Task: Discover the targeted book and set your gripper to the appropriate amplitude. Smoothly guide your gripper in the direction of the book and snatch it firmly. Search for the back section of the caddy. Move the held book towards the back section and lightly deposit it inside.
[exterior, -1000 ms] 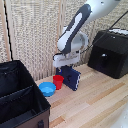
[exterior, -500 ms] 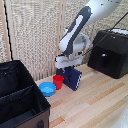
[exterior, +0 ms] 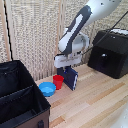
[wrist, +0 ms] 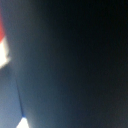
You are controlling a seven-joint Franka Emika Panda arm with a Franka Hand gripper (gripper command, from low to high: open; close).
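Observation:
The dark navy book (exterior: pixel 71 80) stands upright on the wooden table, just on the exterior view's right of a red cup (exterior: pixel 58 81). My gripper (exterior: pixel 68 68) is straight above it, its fingers down at the book's top edge. They have closed on it. In the wrist view the book's dark cover (wrist: pixel 75 65) fills nearly the whole picture, blurred and very close. The black fabric caddy (exterior: pixel 42 116) sits at the exterior view's lower left. Its back section (exterior: pixel 12 80) is open-topped, behind the divider.
A blue bowl (exterior: pixel 47 89) lies between the red cup and the caddy. A black hard boxy appliance (exterior: pixel 111 52) stands at the exterior view's right. A slatted beige wall (exterior: pixel 35 35) runs behind the table.
The arm has eased down a little onto the book's top. The book's right edge has swung left; the cup and bowl have not moved.

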